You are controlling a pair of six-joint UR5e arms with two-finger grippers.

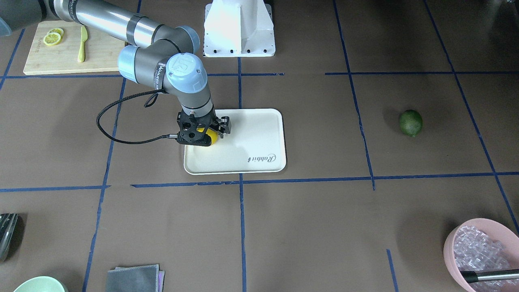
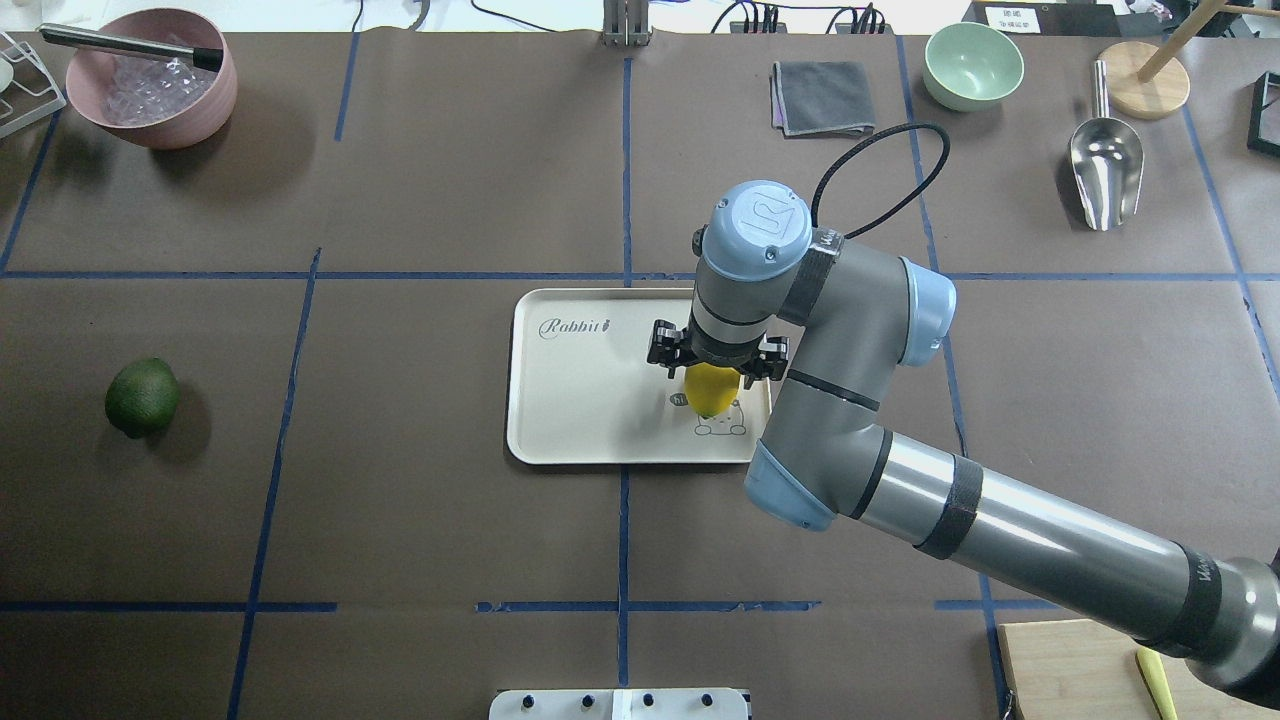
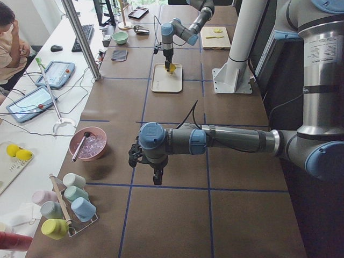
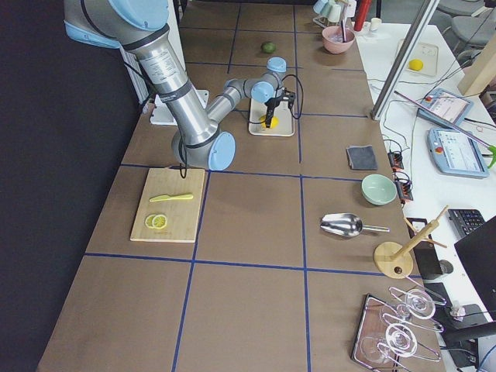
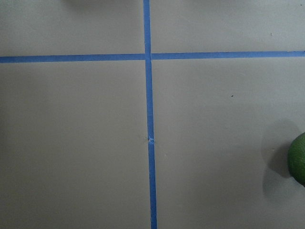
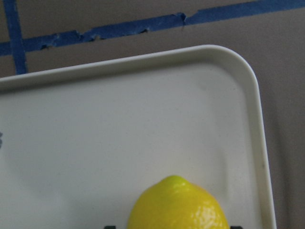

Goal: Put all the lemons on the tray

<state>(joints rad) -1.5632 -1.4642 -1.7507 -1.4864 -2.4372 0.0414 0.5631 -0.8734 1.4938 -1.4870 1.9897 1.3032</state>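
My right gripper [image 1: 202, 136] is over the cream tray [image 1: 251, 138], near the edge by the cartoon drawing, and is opening to let go of the yellow lemon [image 2: 712, 392]. The right wrist view shows the yellow lemon [image 6: 176, 205] between dark finger tips, low over the tray [image 6: 143, 119]. The dark green lemon [image 2: 143, 397] lies on the table far to the tray's left, and its edge shows in the left wrist view [image 5: 298, 160]. My left gripper [image 3: 156, 174] hangs above the table near it; I cannot tell whether it is open or shut.
A bamboo cutting board [image 1: 61, 56] with lemon slices [image 1: 52, 38] and a yellow-green knife [image 1: 82, 44] sits on my right. A pink bowl [image 2: 150, 90], grey cloth [image 2: 822, 97], green bowl [image 2: 972, 65] and metal scoop [image 2: 1105, 170] line the far edge.
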